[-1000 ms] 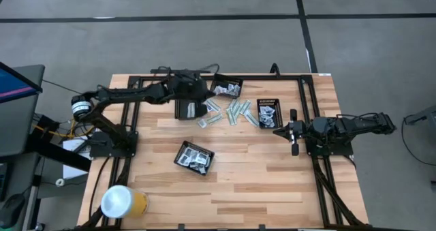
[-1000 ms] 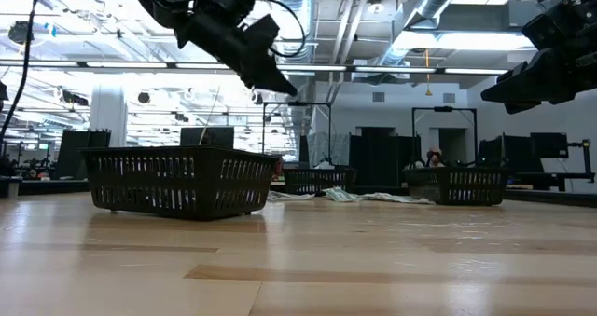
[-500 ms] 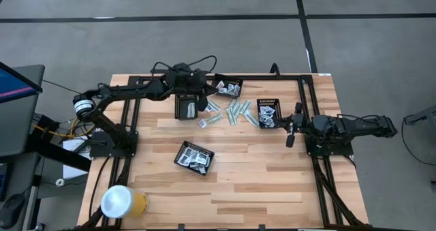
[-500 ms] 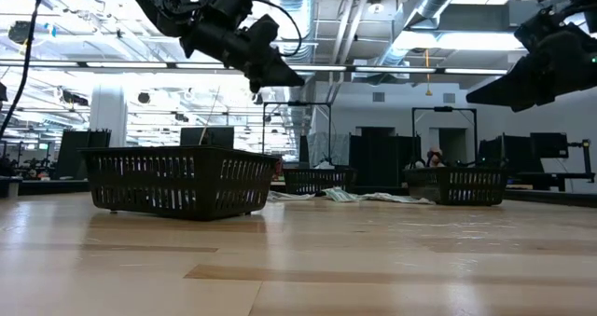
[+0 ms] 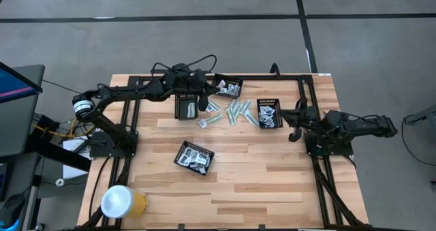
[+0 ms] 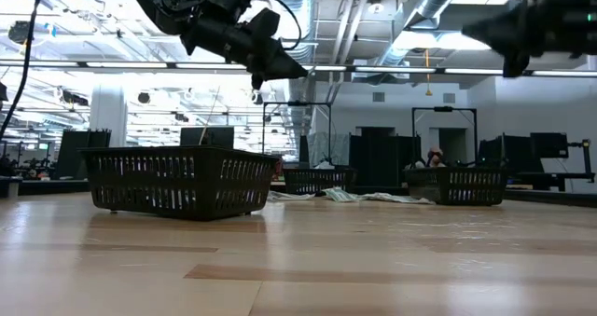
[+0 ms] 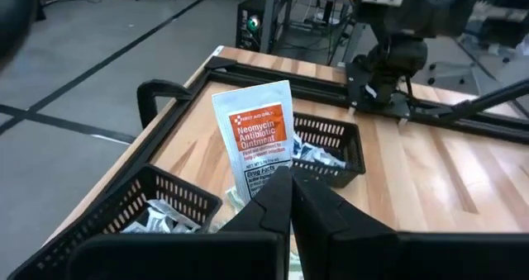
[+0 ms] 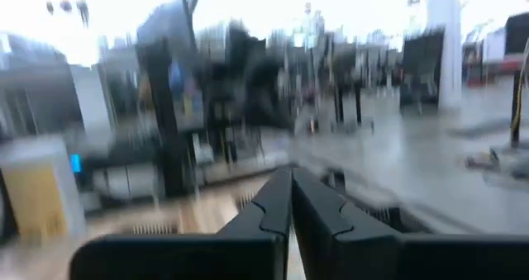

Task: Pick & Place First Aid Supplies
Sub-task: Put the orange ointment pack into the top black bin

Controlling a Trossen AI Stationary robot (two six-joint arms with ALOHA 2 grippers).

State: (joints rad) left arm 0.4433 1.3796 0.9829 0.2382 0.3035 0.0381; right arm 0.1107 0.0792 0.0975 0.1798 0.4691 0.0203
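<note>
My left gripper (image 5: 204,101) hangs high over the far left part of the table, shut on a white sachet with an orange-red label (image 7: 255,137). Under it stands a black mesh tray (image 5: 185,110). Loose first aid supplies (image 5: 231,112), pale strips and sachets, lie flat on the wood between the trays. More packets fill the far tray (image 5: 229,88), the right tray (image 5: 268,113) and the near tray (image 5: 194,156). My right gripper (image 5: 293,131) is shut and holds nothing; it is raised beside the right tray, blurred in the low view (image 6: 508,32). My left gripper pinches the sachet's bottom edge (image 7: 266,181) between its two shut fingers (image 7: 277,199). The fingers reach out nearly level over the table. The sachet stands up from the fingertips with its printed face toward the wrist camera, lifted clear of table and trays.
A black metal frame (image 5: 308,108) runs along the table's far and side edges. A yellow and white cup (image 5: 122,202) stands at the near left corner. Bare wood (image 5: 259,183) lies across the near half of the table.
My left gripper has kept its place over the left tray and tipped from slanting down to nearly level, still shut on the sachet. My right gripper has risen and tipped upward beside the right tray, staying shut.
</note>
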